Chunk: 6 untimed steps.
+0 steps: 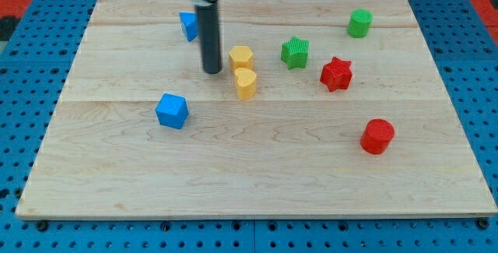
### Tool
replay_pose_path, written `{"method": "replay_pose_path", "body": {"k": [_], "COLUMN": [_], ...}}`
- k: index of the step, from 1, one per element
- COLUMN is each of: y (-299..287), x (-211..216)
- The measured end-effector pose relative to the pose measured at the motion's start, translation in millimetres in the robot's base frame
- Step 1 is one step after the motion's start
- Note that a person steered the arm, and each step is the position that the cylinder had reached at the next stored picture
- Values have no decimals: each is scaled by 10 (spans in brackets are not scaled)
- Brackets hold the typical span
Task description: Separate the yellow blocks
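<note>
Two yellow blocks sit touching near the board's middle: a yellow hexagonal block [241,57] above and a yellow heart-shaped block [246,83] just below it. My tip [212,72] is at the end of the dark rod, just left of the yellow pair, a small gap from the hexagonal one. The rod partly hides a blue block [187,25] toward the view's top.
A blue cube [171,110] lies below-left of my tip. A green star [295,52] and a red star [336,74] lie right of the yellow pair. A green cylinder [359,22] is at top right, a red cylinder [377,136] at lower right. The wooden board [257,183] carries all.
</note>
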State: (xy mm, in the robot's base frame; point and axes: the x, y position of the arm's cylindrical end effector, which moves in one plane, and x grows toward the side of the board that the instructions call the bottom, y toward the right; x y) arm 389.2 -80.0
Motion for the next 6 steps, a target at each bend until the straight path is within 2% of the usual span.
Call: {"method": "replay_pose_path", "body": {"k": [2,4,5,6], "y": [104,733,285,184], "x": [339,151,213,276]}}
